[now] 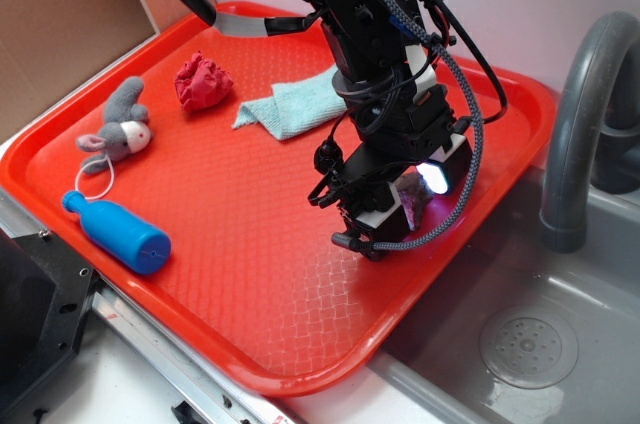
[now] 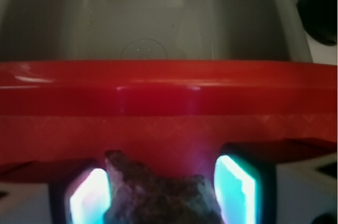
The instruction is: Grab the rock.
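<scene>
Red plastic tray hosts the black gripper, jaws straddling the rough brown-grey rock at 6 o'clock, pinching it.

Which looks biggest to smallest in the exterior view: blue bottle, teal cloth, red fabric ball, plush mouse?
1. teal cloth, partly hidden behind the arm
2. blue bottle, nearest the camera, so its rank over the mouse is unsure
3. plush mouse
4. red fabric ball
</scene>
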Robot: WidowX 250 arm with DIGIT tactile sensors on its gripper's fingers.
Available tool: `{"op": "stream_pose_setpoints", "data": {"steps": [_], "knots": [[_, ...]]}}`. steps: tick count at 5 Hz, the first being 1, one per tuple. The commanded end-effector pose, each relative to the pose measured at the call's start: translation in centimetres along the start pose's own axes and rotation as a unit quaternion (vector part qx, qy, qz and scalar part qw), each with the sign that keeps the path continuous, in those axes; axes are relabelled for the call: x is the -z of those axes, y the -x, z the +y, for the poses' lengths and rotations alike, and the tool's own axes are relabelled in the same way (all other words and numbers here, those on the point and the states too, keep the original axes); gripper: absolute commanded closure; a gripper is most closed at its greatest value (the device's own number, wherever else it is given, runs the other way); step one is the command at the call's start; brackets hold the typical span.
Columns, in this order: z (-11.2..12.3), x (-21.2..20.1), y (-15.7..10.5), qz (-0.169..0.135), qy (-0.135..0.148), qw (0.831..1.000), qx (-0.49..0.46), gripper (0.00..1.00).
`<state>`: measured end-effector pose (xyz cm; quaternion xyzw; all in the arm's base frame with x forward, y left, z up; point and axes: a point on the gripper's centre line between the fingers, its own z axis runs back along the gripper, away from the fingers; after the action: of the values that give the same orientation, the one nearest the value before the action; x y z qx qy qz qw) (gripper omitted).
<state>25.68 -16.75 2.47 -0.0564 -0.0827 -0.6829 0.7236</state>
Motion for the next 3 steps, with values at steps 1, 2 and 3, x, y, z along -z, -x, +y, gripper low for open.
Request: {"op": "stream_pose_setpoints", "data": {"steps": [1,2,3], "knots": [[-1.6,-12.1,1.9,0.050,-0.075,0.968,-0.233,1.00],[-2.9,-16.1,3.9,0.052,-0.075,0.931,-0.354,1.00],[-5.1,-20.1,6.5,0.066,-0.093,0.878,-0.465,1.00]]}}
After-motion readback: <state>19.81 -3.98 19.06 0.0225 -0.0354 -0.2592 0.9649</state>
